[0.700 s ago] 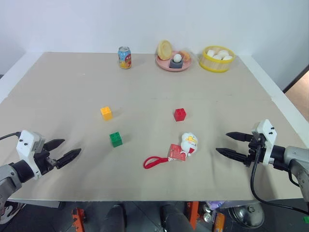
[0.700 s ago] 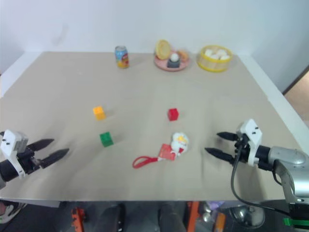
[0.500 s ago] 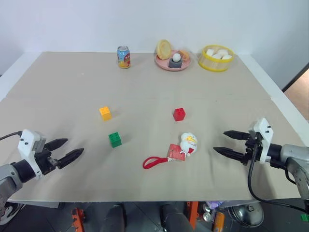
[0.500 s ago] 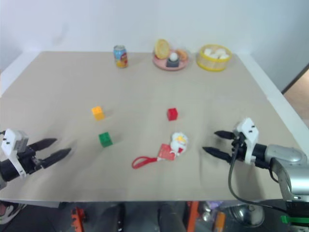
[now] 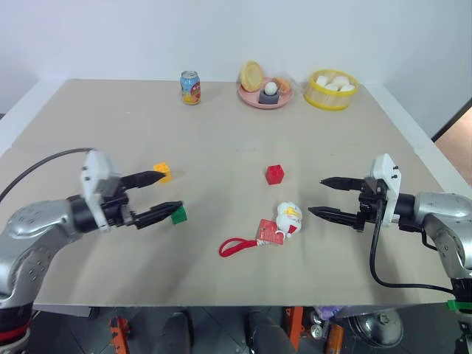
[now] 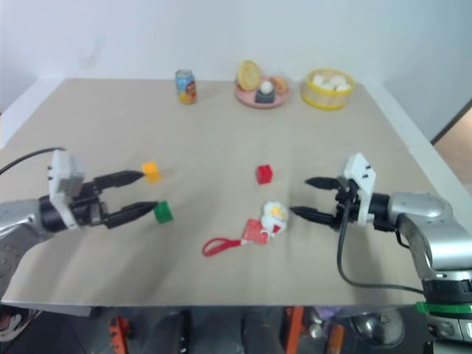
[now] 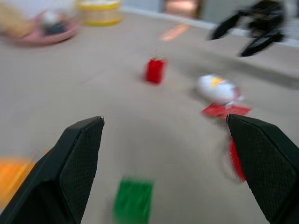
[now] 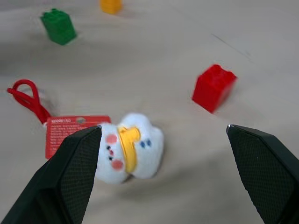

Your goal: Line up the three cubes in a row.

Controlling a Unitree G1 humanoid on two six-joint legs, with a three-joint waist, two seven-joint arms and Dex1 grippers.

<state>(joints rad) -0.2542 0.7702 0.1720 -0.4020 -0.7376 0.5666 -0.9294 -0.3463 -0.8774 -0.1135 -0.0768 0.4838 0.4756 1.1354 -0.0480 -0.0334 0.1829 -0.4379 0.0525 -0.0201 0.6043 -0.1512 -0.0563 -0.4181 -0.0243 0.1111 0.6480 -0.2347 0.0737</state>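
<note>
Beige board covers the wide table [image 5: 221, 133], with a soda can [image 5: 190, 88], a pink plate [image 5: 264, 96] and a yellow basket [image 5: 331, 89] parked along the far edge, out of the working area. Both arms reach in from the sides. Left gripper [image 5: 156, 196] hangs with fingers spread, yellow-orange cube [image 5: 163, 172] and green cube [image 5: 178, 214] just beside its tips, likely lining up a pick. Right gripper [image 5: 324, 198] is spread too, empty, near the toy figure [image 5: 287, 218]. Red cube [image 5: 274, 174] sits apart mid-table; no row yet.
</note>
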